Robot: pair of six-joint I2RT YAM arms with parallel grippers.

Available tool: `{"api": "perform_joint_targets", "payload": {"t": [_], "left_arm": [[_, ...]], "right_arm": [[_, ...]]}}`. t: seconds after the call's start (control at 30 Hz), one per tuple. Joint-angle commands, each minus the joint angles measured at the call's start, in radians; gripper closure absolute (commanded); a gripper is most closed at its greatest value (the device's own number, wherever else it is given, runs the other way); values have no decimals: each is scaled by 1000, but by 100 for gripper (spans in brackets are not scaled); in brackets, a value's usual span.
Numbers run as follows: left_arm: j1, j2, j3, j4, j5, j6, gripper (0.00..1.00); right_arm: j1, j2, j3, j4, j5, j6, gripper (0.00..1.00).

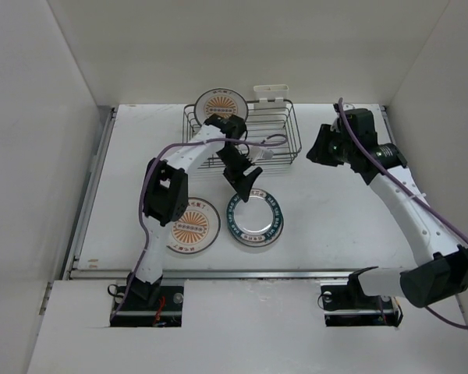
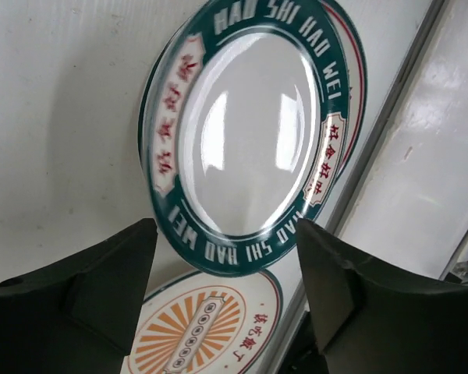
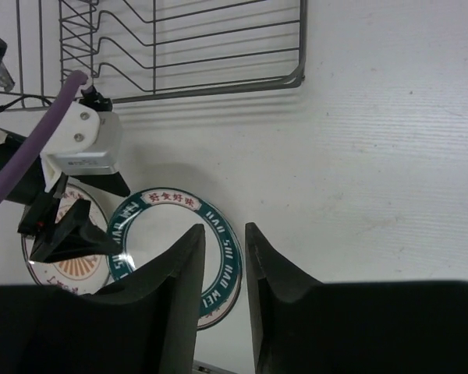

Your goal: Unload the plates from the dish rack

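**A:** Left arm rises from its base, elbow bent high. The forearm reaches toward the dish rack (image 1: 285,136), then the wrist folds back and down. The left tool (image 1: 246,181) points at the far rim of the teal-rimmed plate (image 1: 257,216).

**B:** On the left wrist view, that tool (image 2: 226,234) is spread wide with nothing gripped. The teal-rimmed plate (image 2: 249,132) lies flat on the tabletop (image 1: 343,226) under the gap. Whether a finger touches it, I can't tell. A 2nd rim peeks out beneath it.

**A:** Just beside it, nearer the left arm, is the sunburst plate (image 1: 191,227), also flat. 1 more plate (image 1: 221,106) stands upright at the rack's far left end.

**B:** Right arm now: a long reach up from the base, and the wrist turned left. The right tool (image 1: 320,152) sits near the rack's right end, clear of the wire.

**A:** On its own camera, the right tool (image 3: 224,241) has its fingers a narrow slit apart, holding nothing. The white holder (image 1: 271,93) clips onto the rack's far side.
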Motion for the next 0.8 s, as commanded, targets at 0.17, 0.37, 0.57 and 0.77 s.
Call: {"api": "perform_joint_targets", "payload": {"t": [0.17, 0.37, 0.57, 0.77], "left_arm": [[29, -42, 152, -173, 53, 43, 19], [53, -51, 164, -258, 107, 92, 13], [180, -97, 210, -315, 189, 68, 13], [381, -258, 169, -145, 104, -105, 13]], "right_arm": [[2, 151, 216, 150, -84, -38, 58], [2, 396, 497, 182, -170, -92, 52], [2, 718, 836, 288, -345, -102, 49], [11, 964, 977, 657, -417, -124, 25]]}}
